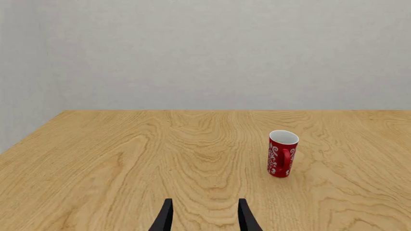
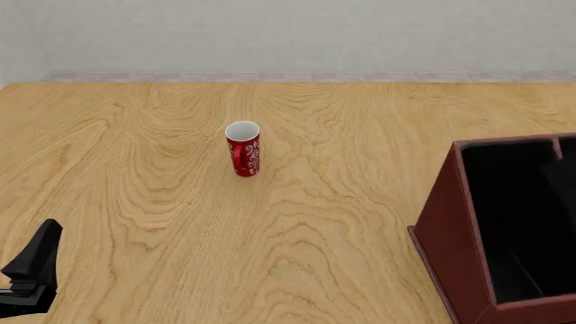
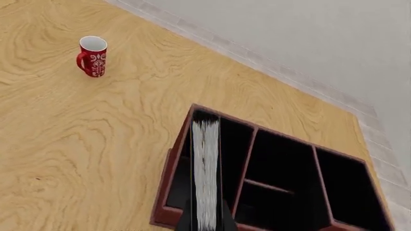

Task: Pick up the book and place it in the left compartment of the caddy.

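In the right wrist view the black book [image 3: 205,173] shows its white page edges, running out from my right gripper [image 3: 205,226], which is shut on it. The book lies in line with the caddy's [image 3: 168,168] left compartment [image 3: 234,144], between the sloped outer wall and the divider. I cannot tell whether it is above the slot or inside it. In the front view the caddy [image 2: 450,229] stands at the right edge with its left compartment [image 2: 517,223] dark; the book partly shows over it, and my right gripper is out of that view. My left gripper [image 1: 205,219] is open and empty, low at the near left [image 2: 32,266].
A red cup with white patterns [image 2: 243,148] stands upright mid-table, ahead of my left gripper [image 1: 282,154] and far left of the caddy [image 3: 93,56]. A narrower slot [image 3: 276,168] lies past the caddy's divider. A grey wall bounds the far table edge.
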Available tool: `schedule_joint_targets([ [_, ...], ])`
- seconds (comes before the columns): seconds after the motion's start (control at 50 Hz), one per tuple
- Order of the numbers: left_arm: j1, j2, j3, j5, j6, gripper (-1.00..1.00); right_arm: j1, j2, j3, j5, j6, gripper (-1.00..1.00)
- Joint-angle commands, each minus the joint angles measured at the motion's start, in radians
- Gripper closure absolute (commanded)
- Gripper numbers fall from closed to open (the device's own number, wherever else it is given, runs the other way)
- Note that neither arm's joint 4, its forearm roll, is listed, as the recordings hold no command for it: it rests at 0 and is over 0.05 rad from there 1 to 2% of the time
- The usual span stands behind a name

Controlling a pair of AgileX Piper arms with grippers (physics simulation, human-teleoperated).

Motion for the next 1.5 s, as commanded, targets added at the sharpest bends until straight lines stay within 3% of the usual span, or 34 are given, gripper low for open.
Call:
schedule_joint_targets([
  [0.02,0.0,0.0,0.0,0.0,0.0,-1.0,-0.053,0.0,0.021,0.0,0.044,1.0],
  [0.12,0.0,0.0,0.0,0.0,0.0,-1.0,-0.093,0.01,0.026,0.003,0.025,1.0],
  [0.76,0.0,0.0,0.0,0.0,0.0,-1.0,-0.073,0.026,0.094,-0.08,0.004,1.0],
  [1.5,0.0,0.0,0.0,0.0,0.0,-1.0,-0.042,0.064,0.266,-0.275,0.049,1.0],
])
